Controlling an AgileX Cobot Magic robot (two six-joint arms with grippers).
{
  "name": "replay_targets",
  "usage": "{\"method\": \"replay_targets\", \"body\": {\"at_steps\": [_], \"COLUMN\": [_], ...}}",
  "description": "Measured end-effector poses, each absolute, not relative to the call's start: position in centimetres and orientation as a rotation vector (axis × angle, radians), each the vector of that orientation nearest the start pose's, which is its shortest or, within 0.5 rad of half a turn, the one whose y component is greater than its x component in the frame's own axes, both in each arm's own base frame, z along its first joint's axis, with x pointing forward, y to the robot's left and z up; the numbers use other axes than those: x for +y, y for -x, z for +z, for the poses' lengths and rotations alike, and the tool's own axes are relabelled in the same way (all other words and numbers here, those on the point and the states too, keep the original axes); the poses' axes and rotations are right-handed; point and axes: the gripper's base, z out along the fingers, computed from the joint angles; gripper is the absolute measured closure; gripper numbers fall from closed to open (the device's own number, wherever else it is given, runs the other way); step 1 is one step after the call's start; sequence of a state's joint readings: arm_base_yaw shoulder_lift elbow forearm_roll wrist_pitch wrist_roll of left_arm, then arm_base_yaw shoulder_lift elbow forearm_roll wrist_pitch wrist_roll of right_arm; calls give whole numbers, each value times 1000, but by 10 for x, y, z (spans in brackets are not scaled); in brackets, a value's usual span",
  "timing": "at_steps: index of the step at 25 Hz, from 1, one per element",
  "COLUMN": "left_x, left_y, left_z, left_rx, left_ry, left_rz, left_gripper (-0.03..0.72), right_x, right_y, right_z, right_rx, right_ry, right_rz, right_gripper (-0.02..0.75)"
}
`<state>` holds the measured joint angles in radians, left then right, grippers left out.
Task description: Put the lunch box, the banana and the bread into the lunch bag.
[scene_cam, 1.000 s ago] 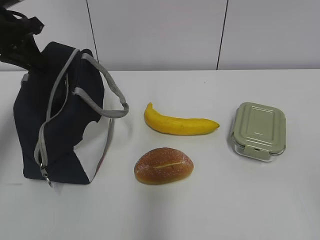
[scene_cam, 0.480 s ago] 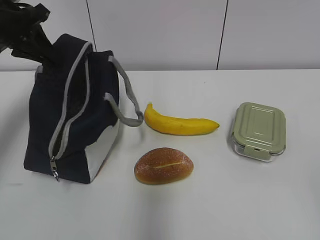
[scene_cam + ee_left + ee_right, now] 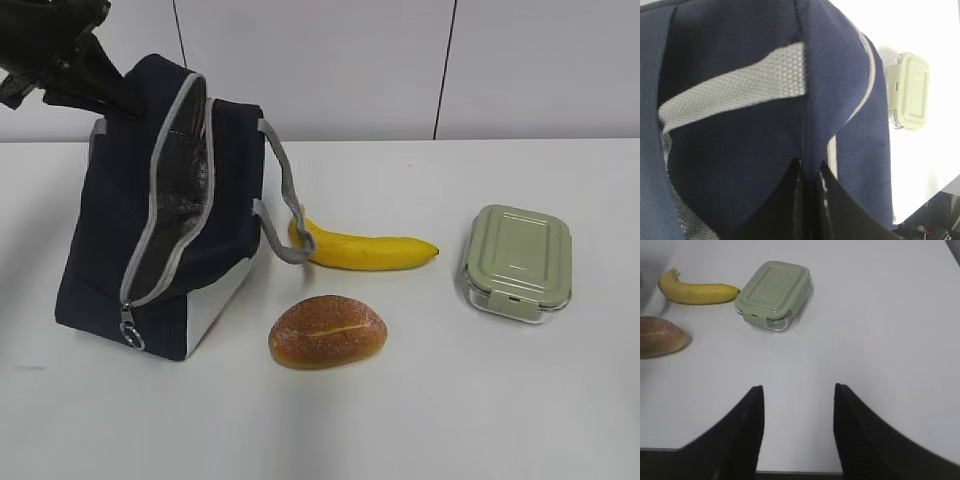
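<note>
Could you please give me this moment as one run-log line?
left gripper: shut on lunch bag | right gripper: open, empty | banana, bread, lunch box: on table

Bright, even light throughout; the white worktop [image 3: 480, 400] shows only faint shadows. Fabric just ahead of the left pincer [image 3: 810, 175] is blurred.

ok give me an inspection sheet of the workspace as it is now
surface: white table, bare around the items
lunch bag: tilted, zipper open, silver lining showing, one grey handle draped over the banana's end
banana: on the table, outside the bag
bread: on the table, in front of the banana
lunch box: green lid on, at the right, apart from the rest
clutter: nothing seen
left gripper: shut on the bag's top fabric edge
right gripper: open, holding nothing, above bare table
cables: nothing seen
surroundings: white wall panels behind the table
</note>
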<state>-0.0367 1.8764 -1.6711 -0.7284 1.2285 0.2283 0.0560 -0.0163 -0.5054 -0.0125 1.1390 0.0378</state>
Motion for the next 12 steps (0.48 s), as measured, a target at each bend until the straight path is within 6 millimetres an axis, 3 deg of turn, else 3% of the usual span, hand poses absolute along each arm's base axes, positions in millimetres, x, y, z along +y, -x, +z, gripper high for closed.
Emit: {"method": "replay_targets", "body": {"at_steps": [8, 12], "left_x": [-94, -97], "left_y": [-389, -388], "left_z": [306, 306], "left_rx": [2705, 2705], "left_ry": [-201, -208], "left_rz": [-987, -991], "left_gripper": [703, 704], "right_x": [-1, 4], "right_y": [15, -2], "right_z": [277, 283], "right_rx": [2120, 2229], "right_ry": [19, 9], "right_rz": [56, 110], "right_gripper": [351, 334]}}
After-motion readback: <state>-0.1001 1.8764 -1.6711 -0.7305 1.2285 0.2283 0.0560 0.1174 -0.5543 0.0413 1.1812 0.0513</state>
